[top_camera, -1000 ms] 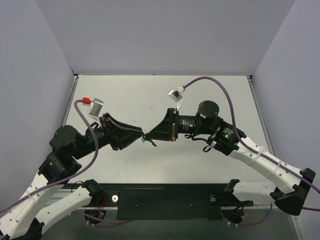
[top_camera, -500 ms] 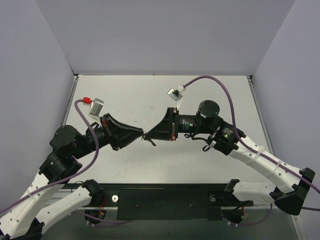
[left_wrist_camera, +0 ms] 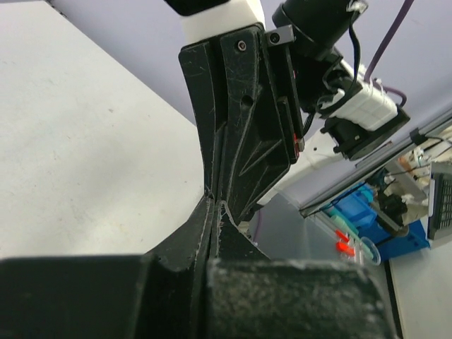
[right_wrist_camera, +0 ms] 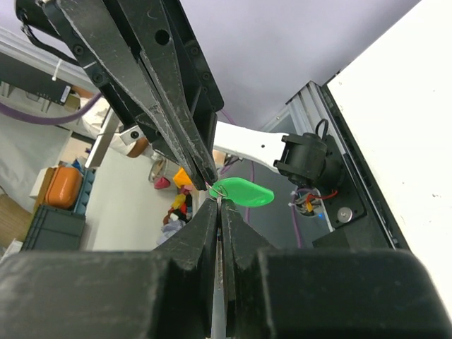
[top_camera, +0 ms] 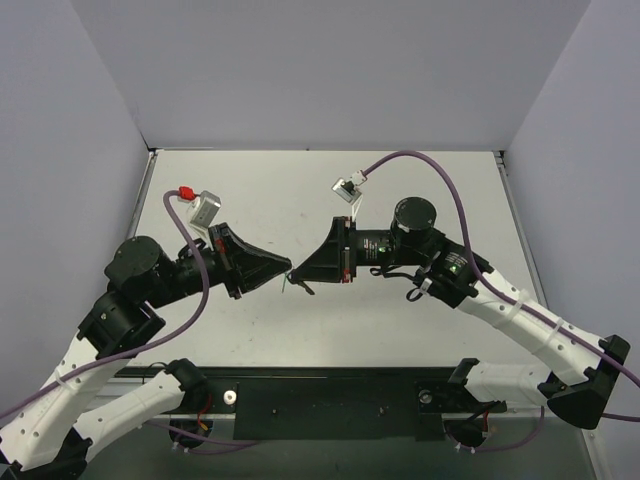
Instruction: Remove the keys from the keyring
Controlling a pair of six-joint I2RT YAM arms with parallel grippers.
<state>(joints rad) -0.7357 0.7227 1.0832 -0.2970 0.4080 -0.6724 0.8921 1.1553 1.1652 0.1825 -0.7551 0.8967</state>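
Aloft, keyring (right_wrist_camera: 241, 192) at meeting tips, left tool (right_wrist_camera: 209, 179), right tool (right_wrist_camera: 217, 207)

From above, the keyring tag (top_camera: 288, 283) and the key (top_camera: 305, 290) are just specks under the meeting tips, the ring between them too fine to see. The left wrist view hides both behind the left gripper (left_wrist_camera: 212, 201). Whether the grey sliver inside the right gripper (right_wrist_camera: 220, 210) is the key, I can't tell.

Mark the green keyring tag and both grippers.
green keyring tag (right_wrist_camera: 244, 191): right wrist view, middle of the oval.
left gripper (top_camera: 288, 268): top external view, between its fingertips.
right gripper (top_camera: 299, 275): top external view, between its fingertips.
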